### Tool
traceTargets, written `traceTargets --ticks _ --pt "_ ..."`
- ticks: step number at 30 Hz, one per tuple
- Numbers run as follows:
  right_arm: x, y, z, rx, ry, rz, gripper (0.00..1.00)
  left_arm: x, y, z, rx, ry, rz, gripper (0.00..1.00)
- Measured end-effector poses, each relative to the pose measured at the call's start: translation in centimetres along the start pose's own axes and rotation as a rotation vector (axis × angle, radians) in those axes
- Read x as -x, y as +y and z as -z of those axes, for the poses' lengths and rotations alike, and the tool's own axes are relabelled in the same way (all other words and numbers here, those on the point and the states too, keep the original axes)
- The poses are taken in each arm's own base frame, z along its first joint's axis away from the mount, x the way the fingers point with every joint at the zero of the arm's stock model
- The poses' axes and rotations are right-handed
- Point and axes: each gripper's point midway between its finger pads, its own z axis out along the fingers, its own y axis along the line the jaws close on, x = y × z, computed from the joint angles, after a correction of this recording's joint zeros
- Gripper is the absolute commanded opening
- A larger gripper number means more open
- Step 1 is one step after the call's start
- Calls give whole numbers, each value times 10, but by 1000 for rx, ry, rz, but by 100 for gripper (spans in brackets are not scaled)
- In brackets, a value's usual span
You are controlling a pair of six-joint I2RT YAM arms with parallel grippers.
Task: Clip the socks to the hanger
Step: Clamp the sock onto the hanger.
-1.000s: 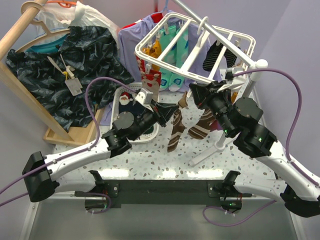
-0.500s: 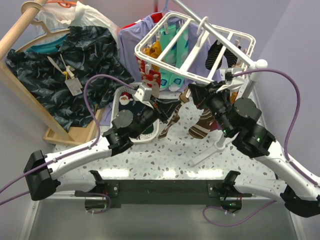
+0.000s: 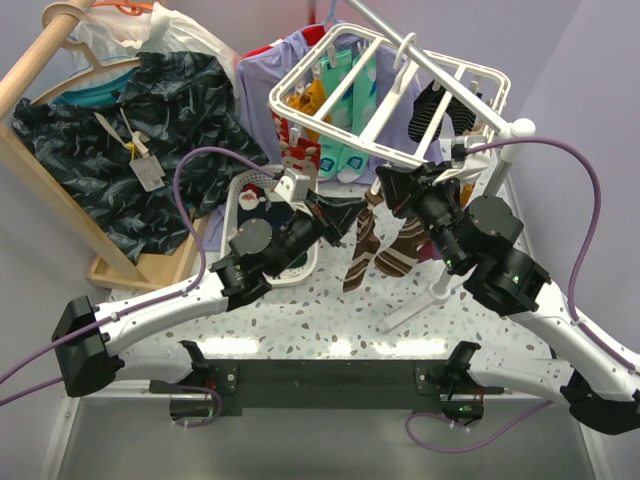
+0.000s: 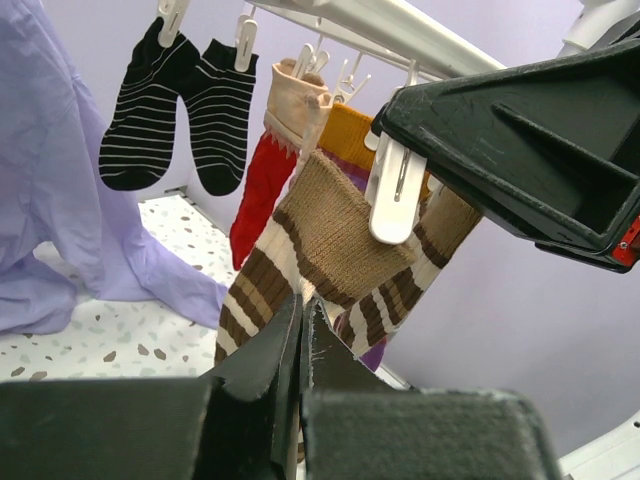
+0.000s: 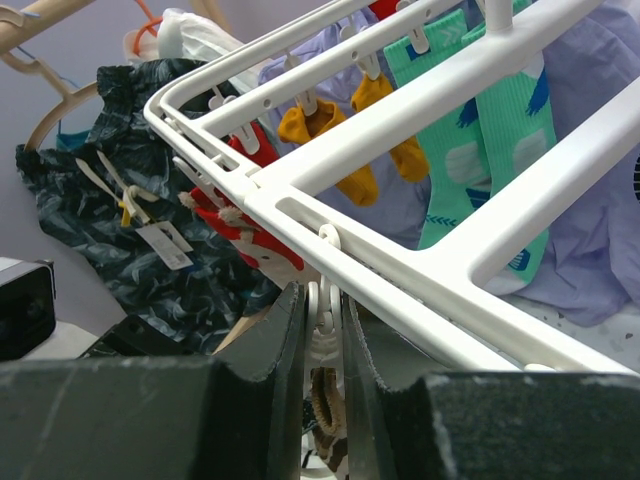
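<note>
The white grid hanger (image 3: 390, 90) hangs over the table and fills the right wrist view (image 5: 400, 150). My left gripper (image 3: 338, 215) is shut on a brown sock with cream stripes (image 3: 361, 252), holding its cuff (image 4: 330, 225) up beside a white clip (image 4: 392, 190). A second brown striped sock (image 3: 402, 250) hangs right beside it (image 4: 400, 290). My right gripper (image 3: 392, 188) is shut on that clip (image 5: 322, 300), pinching its top under the frame's near bar. A brown cuff (image 5: 325, 405) shows at the clip's lower end. The maroon pair is not clearly visible.
Black striped socks (image 4: 180, 100), a red sock (image 4: 262, 190), orange and teal socks (image 5: 480, 150) hang from other clips. A white slotted basket (image 3: 262, 225) sits behind my left arm. Dark shorts on a wooden rail (image 3: 130, 150) fill the left. A white stand pole (image 3: 470, 220) is at the right.
My left gripper has lifted the brown sock and carried it right, closer to the clip. My right gripper has stayed on the clip.
</note>
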Motion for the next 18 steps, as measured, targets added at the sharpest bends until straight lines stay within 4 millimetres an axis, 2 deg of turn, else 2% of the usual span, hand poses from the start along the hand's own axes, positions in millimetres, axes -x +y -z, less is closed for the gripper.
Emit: traceTargets --ticks 14,16,17,18 --pt "-5 -1 -2 -2 2 -8 6 5 -12 -1 -12 -15 11 0" --pt "-4 -1 -2 -2 0 -11 10 5 -13 -1 -15 -15 12 0" --pt "-4 0 -2 -2 -1 -13 18 5 -14 -1 -16 -15 12 0" --pt "-4 0 -2 -2 -2 -14 22 5 -14 -2 -16 -16 12 0"
